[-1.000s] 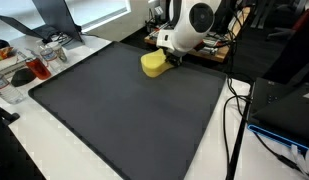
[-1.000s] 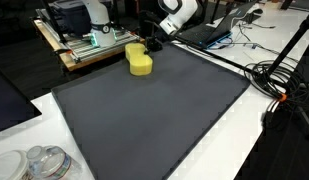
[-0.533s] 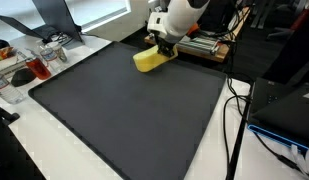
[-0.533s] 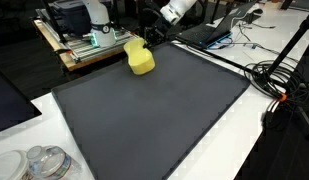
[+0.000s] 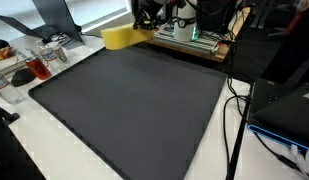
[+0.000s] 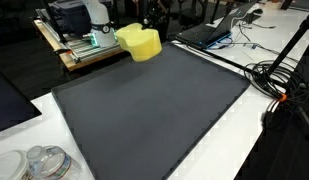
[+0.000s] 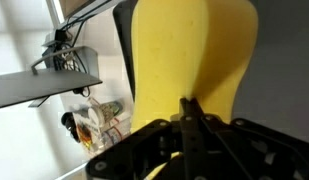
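Observation:
A yellow sponge [image 5: 122, 37] hangs in the air above the far edge of the dark grey mat [image 5: 134, 100]. The sponge [image 6: 140, 42] is lifted clear of the mat [image 6: 154, 110] in both exterior views. My gripper [image 5: 144, 22] is shut on one end of it; only a dark part of the gripper [image 6: 151, 24] shows at the top of the frames. In the wrist view the sponge [image 7: 189, 55] fills the middle, pinched between my closed fingers [image 7: 192, 108], with the gripper [image 7: 191, 112] coming up from the bottom.
A wooden stand with equipment [image 5: 199, 40] sits behind the mat. Clear containers and a red can crowd one side. A laptop [image 6: 209, 32] and cables [image 6: 279, 75] lie at the other side. Clear containers [image 6: 39, 162] stand at a near corner.
The gripper has lifted the sponge off the mat and carried it up and sideways, toward the mat's far edge. The arm has risen almost out of both exterior views.

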`<state>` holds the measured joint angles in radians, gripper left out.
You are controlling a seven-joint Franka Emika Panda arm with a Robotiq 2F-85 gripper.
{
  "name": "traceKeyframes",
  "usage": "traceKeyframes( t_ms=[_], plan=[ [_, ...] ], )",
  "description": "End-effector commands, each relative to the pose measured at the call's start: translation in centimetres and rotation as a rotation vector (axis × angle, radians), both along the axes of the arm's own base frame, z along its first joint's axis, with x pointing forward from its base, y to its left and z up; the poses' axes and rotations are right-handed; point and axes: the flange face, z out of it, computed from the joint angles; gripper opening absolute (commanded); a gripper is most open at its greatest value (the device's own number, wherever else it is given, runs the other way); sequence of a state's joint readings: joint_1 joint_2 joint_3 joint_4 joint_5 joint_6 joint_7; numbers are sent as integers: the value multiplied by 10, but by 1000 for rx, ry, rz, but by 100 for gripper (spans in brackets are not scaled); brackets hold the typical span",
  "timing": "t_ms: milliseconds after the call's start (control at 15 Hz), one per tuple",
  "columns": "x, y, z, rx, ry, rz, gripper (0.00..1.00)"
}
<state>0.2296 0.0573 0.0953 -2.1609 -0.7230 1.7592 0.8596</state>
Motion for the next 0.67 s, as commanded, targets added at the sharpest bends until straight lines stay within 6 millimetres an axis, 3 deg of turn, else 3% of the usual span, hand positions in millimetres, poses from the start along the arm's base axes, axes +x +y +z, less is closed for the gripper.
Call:
traceKeyframes(
  t_ms=[0, 333, 600],
  plan=[
    [11, -5, 53, -60, -55, 112, 0],
    [27, -11, 120, 0, -188, 209, 0],
    [36, -22, 153, 124, -326, 297, 0]
  ],
)
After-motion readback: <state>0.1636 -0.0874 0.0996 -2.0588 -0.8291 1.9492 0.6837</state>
